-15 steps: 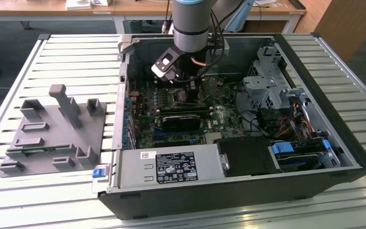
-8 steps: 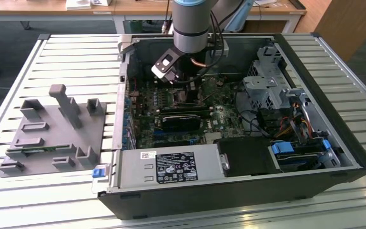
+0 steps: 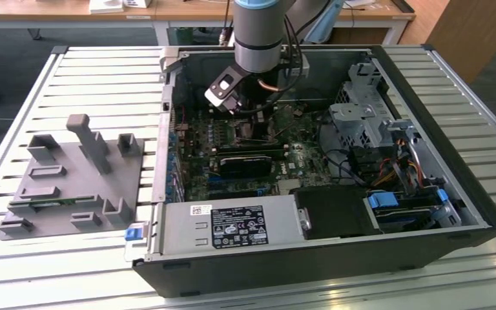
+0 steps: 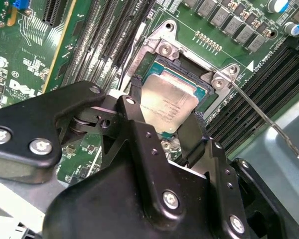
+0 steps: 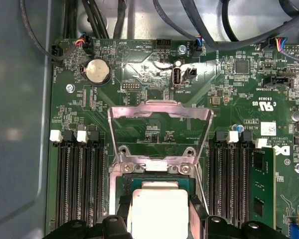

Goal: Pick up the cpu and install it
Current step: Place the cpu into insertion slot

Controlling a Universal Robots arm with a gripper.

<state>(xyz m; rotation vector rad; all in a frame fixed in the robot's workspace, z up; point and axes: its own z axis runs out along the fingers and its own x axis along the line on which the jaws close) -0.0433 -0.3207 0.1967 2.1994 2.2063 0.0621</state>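
The cpu (image 4: 170, 99), a square chip with a shiny silver top, sits between my gripper's (image 4: 164, 117) two black fingers (image 4: 135, 117), which press on its opposite edges. In the first wrist view the cpu (image 5: 159, 206) is directly over the open socket (image 5: 120, 181), inside the socket frame. I cannot tell whether it rests in the socket or hovers just above. The metal load plate (image 5: 159, 110) stands flipped up behind the socket. The retention lever (image 4: 269, 122) sticks out to one side. In the exterior view my gripper (image 3: 250, 123) reaches down into the open computer case (image 3: 317, 258) over the motherboard.
Memory slots (image 5: 79, 184) flank the socket, one holding a green memory stick (image 5: 259, 186). Cables (image 5: 214, 25) hang past the board's edge. A power supply (image 3: 230, 226), drive cage (image 3: 364, 116) and a black card (image 3: 248, 161) crowd the case. A grey fixture tray (image 3: 67, 181) lies at the exterior view's left.
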